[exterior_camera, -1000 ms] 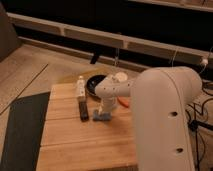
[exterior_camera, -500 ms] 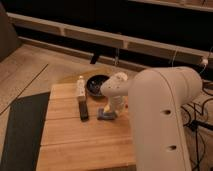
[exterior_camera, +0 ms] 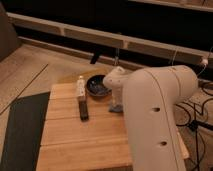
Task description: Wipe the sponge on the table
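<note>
The small blue-grey sponge [exterior_camera: 115, 109] lies flat on the light-brown wooden table [exterior_camera: 85, 142], just right of the middle. My gripper [exterior_camera: 116, 102] reaches straight down onto it and is shut on the sponge, pressing it against the planks. The big white arm [exterior_camera: 150, 115] fills the right foreground and hides the table's right side and part of the sponge.
A black bar-shaped remote [exterior_camera: 83, 109] lies left of the sponge. Behind it stand a small white bottle [exterior_camera: 80, 86] and a dark bowl [exterior_camera: 98, 85] at the table's far edge. A dark grey mat [exterior_camera: 22, 131] covers the floor to the left. Cables [exterior_camera: 197, 107] trail at the right.
The gripper has slid the sponge to the right and slightly away across the table, away from the remote. The remote, bottle and bowl have not moved.
</note>
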Tool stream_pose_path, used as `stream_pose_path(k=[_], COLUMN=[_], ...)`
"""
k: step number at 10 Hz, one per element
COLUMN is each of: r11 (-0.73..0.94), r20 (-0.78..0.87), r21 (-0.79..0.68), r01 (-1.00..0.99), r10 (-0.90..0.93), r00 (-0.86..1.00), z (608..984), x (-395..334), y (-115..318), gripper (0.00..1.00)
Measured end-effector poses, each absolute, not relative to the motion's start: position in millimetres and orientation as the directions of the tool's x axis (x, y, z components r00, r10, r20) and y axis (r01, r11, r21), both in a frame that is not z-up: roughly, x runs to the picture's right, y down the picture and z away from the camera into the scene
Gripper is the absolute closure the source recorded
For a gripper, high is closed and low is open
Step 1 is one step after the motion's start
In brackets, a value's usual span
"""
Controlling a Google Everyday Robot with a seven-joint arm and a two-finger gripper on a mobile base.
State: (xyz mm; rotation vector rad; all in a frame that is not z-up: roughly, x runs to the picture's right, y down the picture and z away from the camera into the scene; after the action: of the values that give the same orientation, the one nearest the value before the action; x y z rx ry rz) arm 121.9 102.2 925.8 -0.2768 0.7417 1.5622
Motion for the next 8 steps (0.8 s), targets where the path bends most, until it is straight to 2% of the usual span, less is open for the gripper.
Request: stream_pose_path(k=[4,7,8], r11=[-0.013,-0.064,-0.065], r20=[-0.546,-0.518,-0.516], r21=[0.192,0.049,0.038], r01=[-0.981,-0.997,-0.997], r10=[0.829,0.851,0.853], r00=[-0.118,-0.08,-0.076], z=[953,934,918], x=[75,8,3], y=[76,58,63], gripper=[1.0,1.0,0.94])
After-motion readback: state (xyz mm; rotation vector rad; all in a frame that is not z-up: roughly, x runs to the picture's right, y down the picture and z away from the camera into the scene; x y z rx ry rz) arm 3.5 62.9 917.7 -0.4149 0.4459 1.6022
